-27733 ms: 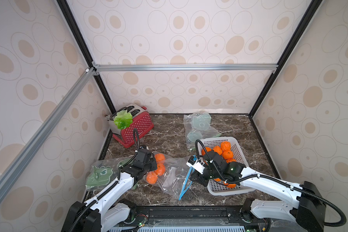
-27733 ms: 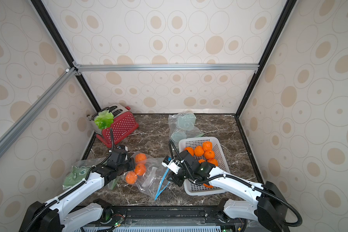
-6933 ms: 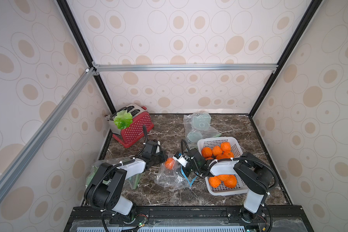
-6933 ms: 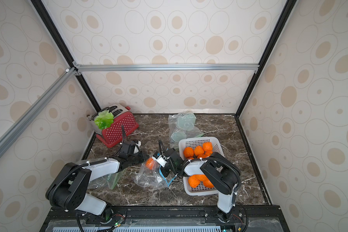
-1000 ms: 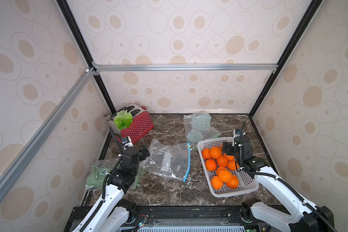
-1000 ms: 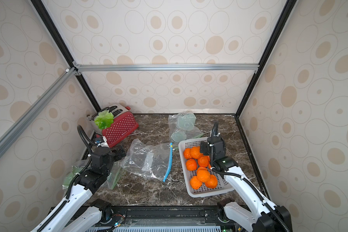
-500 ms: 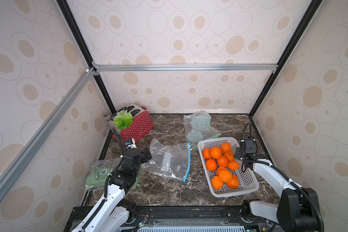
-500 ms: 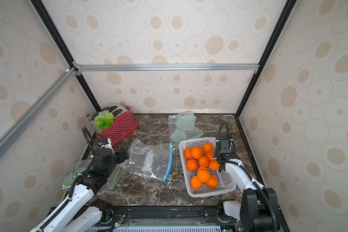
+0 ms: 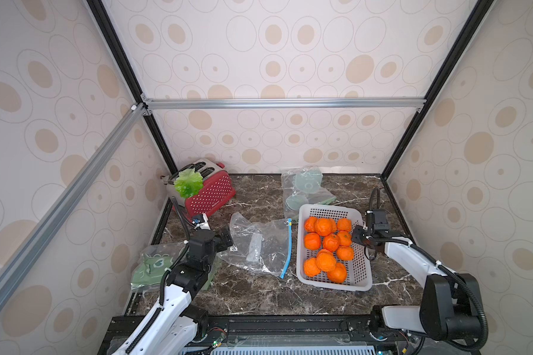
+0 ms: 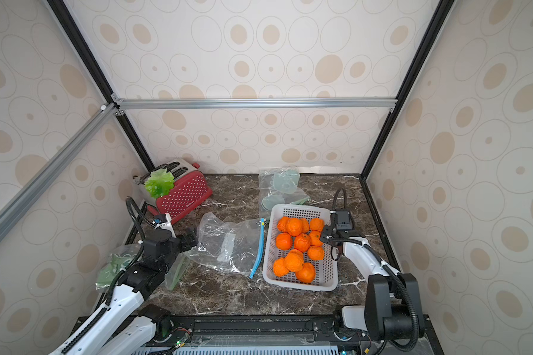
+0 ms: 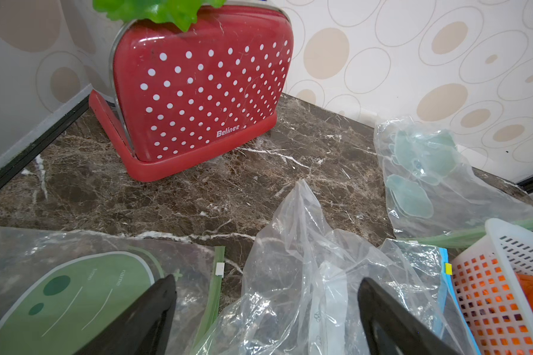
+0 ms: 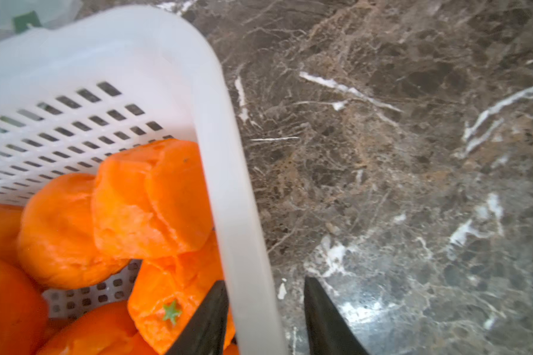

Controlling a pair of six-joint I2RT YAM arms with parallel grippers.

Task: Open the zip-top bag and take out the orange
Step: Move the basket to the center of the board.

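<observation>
While left fingers [image 11: 148, 316] gape empty by bag [image 9: 259, 242], right fingers [image 12: 210, 316], half-open, straddle basket rim [image 12: 240, 184].

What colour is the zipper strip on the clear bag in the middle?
The zipper strip is blue, clearest in a top view.

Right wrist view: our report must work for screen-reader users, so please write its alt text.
The right end effector straddles the rim of a white basket, with one jaw inside by the oranges and the other outside above the marble table.
</observation>
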